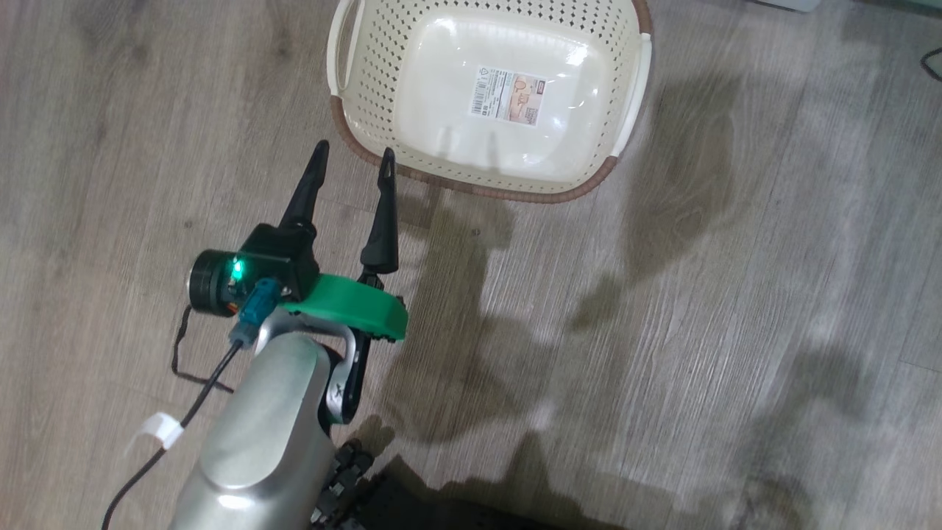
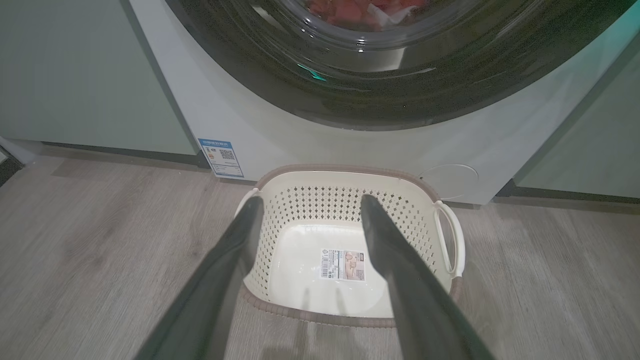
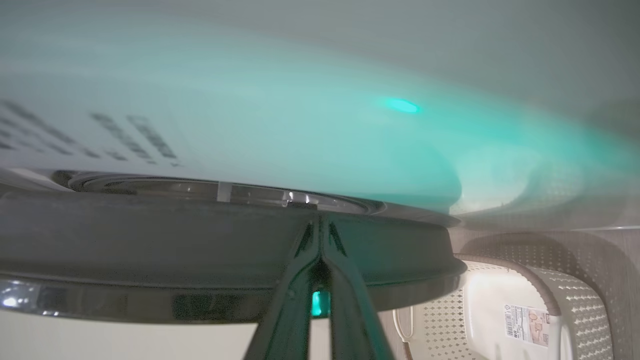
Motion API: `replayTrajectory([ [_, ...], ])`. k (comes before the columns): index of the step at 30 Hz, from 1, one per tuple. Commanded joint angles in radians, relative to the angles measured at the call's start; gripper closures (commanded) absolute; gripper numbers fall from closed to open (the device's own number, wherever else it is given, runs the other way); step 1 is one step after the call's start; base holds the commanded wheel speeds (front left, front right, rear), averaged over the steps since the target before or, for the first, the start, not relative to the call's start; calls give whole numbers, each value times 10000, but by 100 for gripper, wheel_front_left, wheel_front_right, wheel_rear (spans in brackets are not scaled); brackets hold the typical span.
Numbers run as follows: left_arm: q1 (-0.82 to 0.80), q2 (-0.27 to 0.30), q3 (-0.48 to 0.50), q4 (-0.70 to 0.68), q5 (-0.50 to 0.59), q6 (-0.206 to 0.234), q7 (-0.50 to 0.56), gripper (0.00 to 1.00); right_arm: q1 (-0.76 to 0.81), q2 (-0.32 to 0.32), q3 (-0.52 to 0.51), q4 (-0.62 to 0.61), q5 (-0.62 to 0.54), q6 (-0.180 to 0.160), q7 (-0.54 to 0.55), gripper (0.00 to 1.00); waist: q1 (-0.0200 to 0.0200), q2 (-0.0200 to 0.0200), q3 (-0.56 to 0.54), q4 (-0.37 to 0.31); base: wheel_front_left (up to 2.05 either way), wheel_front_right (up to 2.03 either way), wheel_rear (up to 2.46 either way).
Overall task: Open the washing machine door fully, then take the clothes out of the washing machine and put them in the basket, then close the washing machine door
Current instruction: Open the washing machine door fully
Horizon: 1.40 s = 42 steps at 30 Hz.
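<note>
The washing machine (image 2: 280, 135) is white, and its washing machine door (image 2: 390, 95), a glossy black rim around glass, stands slightly ajar. Red clothes (image 2: 350, 10) show through the glass. On the floor in front of the machine stands the cream basket (image 2: 400, 202), with nothing in it but a label sticker. My left gripper (image 1: 354, 153) hangs open just before the basket's (image 1: 368, 81) near corner, holding nothing. In the left wrist view, the left gripper (image 2: 310, 200) points at the basket. My right gripper (image 3: 320, 222) is shut, its tips at the edge of the door rim (image 3: 150, 250), seen side-on.
Pale green cabinets (image 2: 75, 75) flank the machine on both sides. A small round flap (image 2: 448, 181) and a blue sticker (image 2: 221, 157) sit low on its front. Grey wood floor (image 1: 736, 331) spreads around the basket. The basket (image 3: 500, 310) lies below the door.
</note>
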Motion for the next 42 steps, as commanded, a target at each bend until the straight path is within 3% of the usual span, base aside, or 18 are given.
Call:
replayTrajectory([
  [1, -137, 195, 260, -295, -65, 59, -65, 0, -212, 216, 123, -474, -29, 2, 210, 100, -2, 0, -2, 1, 0, 0, 0],
  [11, -136, 195, 241, -179, -95, 36, -65, 0, 531, 312, 320, -1079, 203, 2, 1165, 100, -2, 0, -310, -39, 0, 0, 0],
  [25, 123, 195, 526, 172, 144, -190, -65, 0, 2286, 790, 596, -1402, 179, 2, 1462, 100, -2, 0, -1514, -193, 0, 0, 0],
  [42, 1115, 195, 1364, 668, 740, -640, -65, 0, 4930, 1989, 871, -1483, 329, 2, 1957, 100, -2, 0, -3610, -446, 0, 0, 0],
])
